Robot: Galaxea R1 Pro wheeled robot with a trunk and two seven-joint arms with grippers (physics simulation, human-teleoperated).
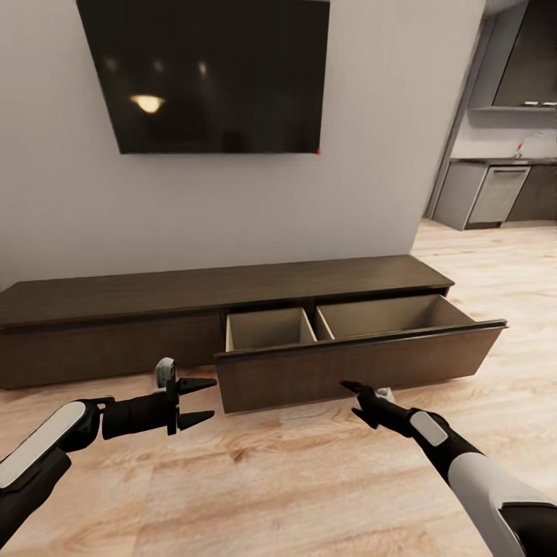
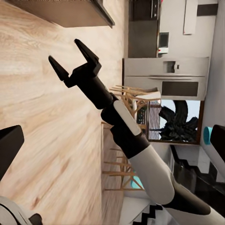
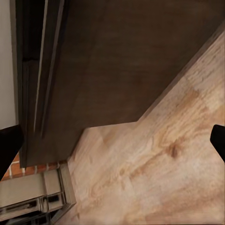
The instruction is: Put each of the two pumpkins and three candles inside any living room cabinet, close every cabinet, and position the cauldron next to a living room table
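One cabinet [image 1: 116,317], one drawer [image 1: 356,344] open, two compartments.

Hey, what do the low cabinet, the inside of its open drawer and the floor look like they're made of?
Cabinet: dark brown wood, matte, faint grain. Open drawer interior: pale plain panels, probably light wood or board. Floor: light wood planks with visible grain and knots, slight sheen.

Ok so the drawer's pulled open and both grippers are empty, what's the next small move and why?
Probably turn away to fetch a pumpkin or candle. The cabinet drawer stands open with both pale compartments empty, and the left gripper and right gripper hang open over the floor, holding nothing to put in.
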